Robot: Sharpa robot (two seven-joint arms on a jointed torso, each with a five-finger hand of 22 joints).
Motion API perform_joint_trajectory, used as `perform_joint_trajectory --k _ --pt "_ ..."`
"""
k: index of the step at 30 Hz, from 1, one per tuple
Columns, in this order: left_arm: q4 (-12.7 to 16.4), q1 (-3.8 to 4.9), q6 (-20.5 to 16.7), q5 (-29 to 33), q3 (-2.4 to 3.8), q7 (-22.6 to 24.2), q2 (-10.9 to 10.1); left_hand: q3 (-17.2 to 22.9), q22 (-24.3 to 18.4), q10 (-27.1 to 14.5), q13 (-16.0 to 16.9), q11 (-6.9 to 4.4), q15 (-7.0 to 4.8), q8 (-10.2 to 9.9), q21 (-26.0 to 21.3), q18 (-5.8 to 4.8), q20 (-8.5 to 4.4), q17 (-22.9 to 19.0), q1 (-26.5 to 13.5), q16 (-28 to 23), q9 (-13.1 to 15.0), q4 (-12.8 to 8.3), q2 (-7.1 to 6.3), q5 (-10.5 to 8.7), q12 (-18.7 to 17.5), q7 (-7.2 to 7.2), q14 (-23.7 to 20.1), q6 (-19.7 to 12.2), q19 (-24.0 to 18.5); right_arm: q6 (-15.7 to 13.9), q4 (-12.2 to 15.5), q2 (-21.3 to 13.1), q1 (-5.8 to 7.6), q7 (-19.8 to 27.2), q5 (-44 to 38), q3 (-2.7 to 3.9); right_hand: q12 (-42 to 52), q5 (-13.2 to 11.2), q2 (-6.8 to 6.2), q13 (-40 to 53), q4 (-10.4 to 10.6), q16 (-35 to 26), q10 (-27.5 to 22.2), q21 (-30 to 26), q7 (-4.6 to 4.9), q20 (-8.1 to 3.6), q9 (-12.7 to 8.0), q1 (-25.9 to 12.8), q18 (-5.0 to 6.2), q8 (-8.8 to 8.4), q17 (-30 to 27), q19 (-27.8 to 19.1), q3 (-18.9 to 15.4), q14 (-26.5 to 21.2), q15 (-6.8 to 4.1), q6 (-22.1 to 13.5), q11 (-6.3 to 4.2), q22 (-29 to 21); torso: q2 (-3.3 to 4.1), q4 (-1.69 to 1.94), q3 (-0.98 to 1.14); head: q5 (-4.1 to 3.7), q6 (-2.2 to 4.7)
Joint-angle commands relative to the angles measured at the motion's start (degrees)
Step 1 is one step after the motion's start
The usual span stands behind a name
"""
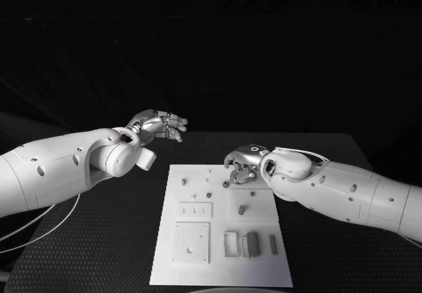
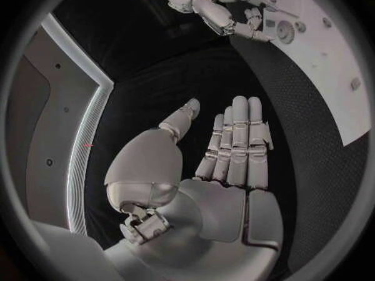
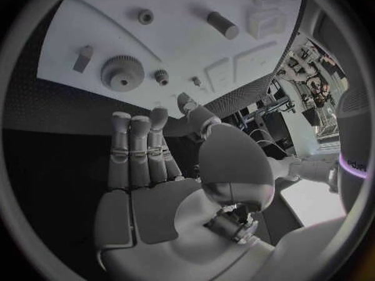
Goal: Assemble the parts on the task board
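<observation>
Lying flat mid-table, long axis running away from the robot: task board (image 1: 268, 268), a smooth white rectangular plate on the black mesh-textured table (image 1: 105, 244). Grey parts scattered over it, visible in the right wrist view: one big toothed gear (image 3: 121, 73), one tiny gear (image 3: 162, 76) just beside it, some round cylinders, a few small blocky parts. Near end has upright slabs (image 1: 252, 243) standing close together, exact number hard to tell. Left hand (image 1: 158, 127) raised off the board's far left corner, fingers slightly bent and close together, holding nothing. Right hand (image 1: 243, 163) over the board's far end, part open, fingers curled downward, nothing gripped.
</observation>
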Motion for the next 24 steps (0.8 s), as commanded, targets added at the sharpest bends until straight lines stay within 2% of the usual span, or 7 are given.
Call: perform_joint_trajectory --k 1,2,9,13,14,19,24 --pt "-0.2 0.18 0.9 -0.2 0.04 0.6 0.2 -0.3 0.1 -0.3 0.0 0.03 -0.18 -0.3 -0.2 0.23 -0.25 0.1 -0.1 0.3 -0.1 0.1 -0.2 -0.31 -0.2 0.37 0.1 0.0 0.4 1.7 -0.3 0.3 -0.1 -1.1 -2.6 -0.14 0.5 0.1 0.72 0.3 -0.3 0.5 0.3 0.6 -0.12 -0.48 -0.1 0.0 1.38 -0.24 0.2 0.2 -0.1 0.7 -0.33 0.7 -0.37 1.4 0.08 0.0 -0.04 0.25 -1.47" --pt "-0.2 0.19 0.9 -0.2 0.04 0.6 0.2 -0.3 0.1 -0.3 0.0 0.03 -0.18 -0.3 -0.2 0.22 -0.25 0.1 -0.1 0.3 -0.1 0.1 -0.2 -0.31 -0.2 0.37 0.1 0.0 0.4 1.8 -0.3 0.3 -0.1 -1.1 -2.6 -0.17 0.5 0.1 0.83 0.3 -0.3 0.6 0.4 0.8 -0.16 -0.53 -0.2 0.0 1.38 -0.24 0.3 0.2 0.0 0.8 -0.37 0.8 -0.41 1.4 0.06 0.01 -0.05 0.2 -1.81" --pt "-0.3 0.32 0.9 -0.2 0.04 0.6 0.4 -0.3 0.1 -0.3 0.0 0.04 -0.17 -0.3 -0.2 0.19 -0.29 0.1 -0.1 0.4 -0.1 0.1 -0.19 -0.31 -0.2 0.37 0.1 0.0 0.4 2.1 -1.0 1.1 -0.37 -1.1 -2.9 -0.48 1.3 0.1 1.37 1.0 -0.4 1.6 1.4 2.3 -0.53 -1.09 -0.5 -0.1 1.38 -0.34 1.0 0.7 0.0 1.6 -0.77 1.9 -0.79 1.3 0.09 0.05 -0.08 0.18 -1.96" --pt "-0.4 0.48 0.9 -0.2 0.04 0.6 0.5 -0.3 0.1 -0.3 0.0 0.04 -0.17 -0.3 -0.2 0.18 -0.3 0.1 -0.1 0.4 -0.1 0.1 -0.19 -0.31 -0.2 0.37 0.1 0.0 0.4 1.8 -1.6 1.5 -0.51 -1.3 -3.2 -0.51 1.5 0.1 1.6 1.2 -0.4 1.8 1.6 2.6 -0.57 -1.22 -0.6 -0.1 1.38 -0.43 1.1 0.8 0.0 1.8 -0.82 2.0 -0.84 1.3 0.11 0.1 -0.09 0.21 -2.58" --pt "-0.4 0.54 0.9 -0.2 0.04 0.6 0.5 -0.3 0.1 -0.3 0.0 0.04 -0.17 -0.3 -0.2 0.18 -0.3 0.1 -0.1 0.4 -0.1 0.1 -0.19 -0.31 -0.2 0.38 0.1 0.0 0.4 1.7 -1.8 1.6 -0.52 -1.3 -3.3 -0.51 1.5 0.1 1.63 1.2 -0.4 1.9 1.6 2.6 -0.57 -1.25 -0.6 -0.1 1.38 -0.45 1.2 0.9 0.0 1.8 -0.83 2.1 -0.84 1.3 0.15 0.13 -0.1 0.29 -2.96" --pt "-0.4 0.82 0.8 -0.2 0.04 0.6 0.7 -0.3 0.1 -0.3 0.0 0.05 -0.17 -0.3 -0.2 0.15 -0.33 0.1 -0.1 0.4 -0.1 0.1 -0.2 -0.32 -0.2 0.38 0.1 0.0 0.4 1.7 -2.8 2.3 -1.12 -1.4 -3.6 -0.56 1.8 0.1 1.75 1.6 -0.4 2.3 1.9 3.2 -0.6 -1.48 -0.7 -0.1 1.38 -0.58 1.5 1.0 0.0 2.1 -0.87 2.4 -0.87 1.3 0.24 0.17 -0.14 0.44 -3.33" --pt "-0.4 1.03 0.9 -0.2 0.04 0.6 0.7 -0.3 0.1 -0.3 0.0 0.05 -0.17 -0.4 -0.3 0.13 -0.36 0.1 -0.1 0.4 -0.1 0.1 -0.2 -0.34 -0.2 0.38 0.1 0.0 0.4 1.8 -3.4 2.6 -1.71 -1.4 -3.8 -0.59 2.0 0.1 1.82 1.8 -0.4 2.5 2.0 3.5 -0.62 -1.6 -0.8 -0.1 1.38 -0.65 1.7 1.1 0.1 2.2 -0.9 2.5 -0.89 1.3 0.25 0.24 -0.11 0.75 -4.53"
